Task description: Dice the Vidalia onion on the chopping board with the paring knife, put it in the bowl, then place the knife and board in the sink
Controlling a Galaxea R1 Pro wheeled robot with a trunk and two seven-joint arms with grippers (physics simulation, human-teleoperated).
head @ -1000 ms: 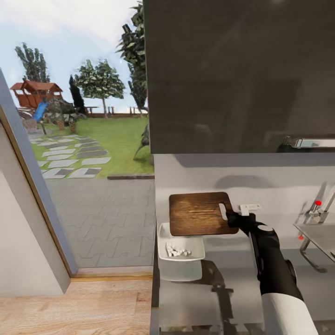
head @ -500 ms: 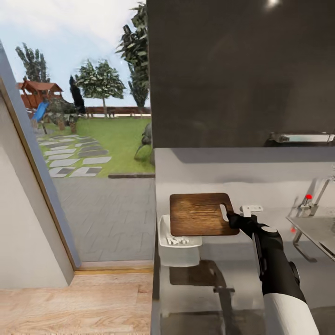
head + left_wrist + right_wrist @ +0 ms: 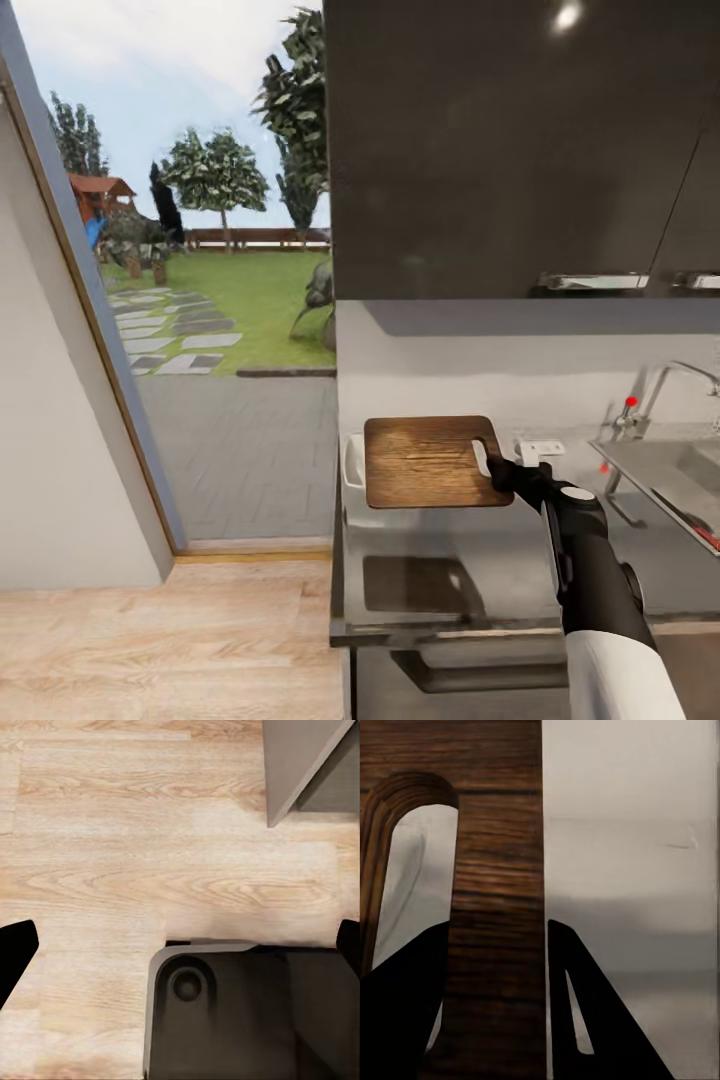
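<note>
the right pincer (image 3: 497, 470) pinches the chopping board (image 3: 428, 461) by its handle end, holding it flat in the air above the desk (image 3: 500, 570). the board hides most of the bowl (image 3: 351, 462); the sink (image 3: 668, 478) lies to the right. the left pincer (image 3: 180, 945) is spread wide above the wooden floor (image 3: 112, 870).

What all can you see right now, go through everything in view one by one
chopping board: one, brown wood, held level above the countertop by its handle end, covering most of the bowl
bowl: one, white, on the countertop, just its rim showing past the board's edge
countertop: one, grey and reflective, over dark cabinets
sink: one, grey steel, at the right, with a chrome faucet and red-tipped lever
wall cabinets: dark, above the counter
floor: light wood
garden: green lawn and trees, outside at the left
right pincer: one, black, shut on the board's handle strip
left pincer: one, black tips wide apart, holding nothing, above the floor
</note>
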